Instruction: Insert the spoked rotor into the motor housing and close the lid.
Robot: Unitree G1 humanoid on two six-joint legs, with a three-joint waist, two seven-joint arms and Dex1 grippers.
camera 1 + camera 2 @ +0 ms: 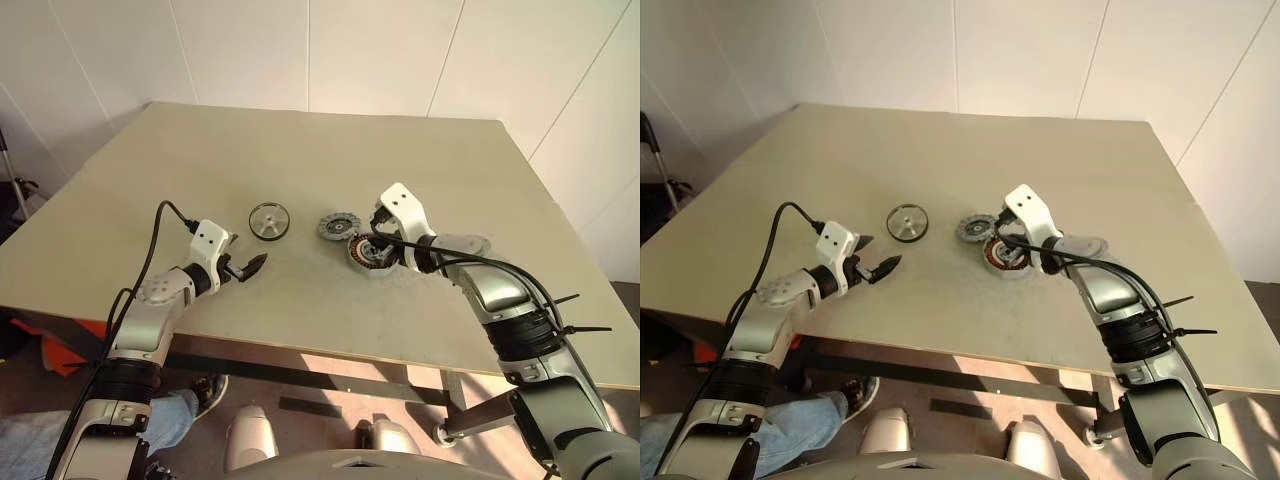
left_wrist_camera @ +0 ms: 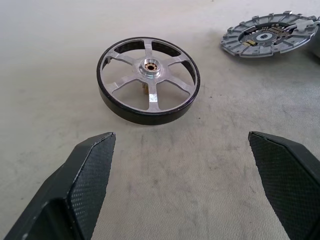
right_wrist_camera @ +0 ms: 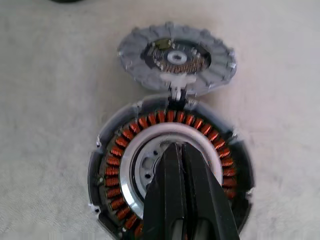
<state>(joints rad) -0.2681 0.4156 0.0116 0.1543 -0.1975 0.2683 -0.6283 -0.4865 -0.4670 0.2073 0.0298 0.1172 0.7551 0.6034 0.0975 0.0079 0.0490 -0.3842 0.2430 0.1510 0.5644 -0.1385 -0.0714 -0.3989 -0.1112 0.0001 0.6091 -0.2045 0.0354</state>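
Left wrist view. K: where does the spoked rotor [image 2: 148, 80] lie?
M: Flat on the table [image 2: 50, 50], black rim, silver spokes. It is ahead of the left gripper [image 2: 180, 140], whose jaws are spread wide and hold nothing.
K: Right side?
M: Right gripper [image 3: 180, 147] is clenched on nothing, tips over the hub of the motor housing [image 3: 115, 160]; contact can't be told. The lid [image 3: 176, 57] lies open beside the housing, joined by a white link.

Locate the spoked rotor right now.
The black-rimmed silver spoked rotor lies flat on the beige table, left of centre in the head views, just beyond the open left gripper and left of the grey ribbed disc.
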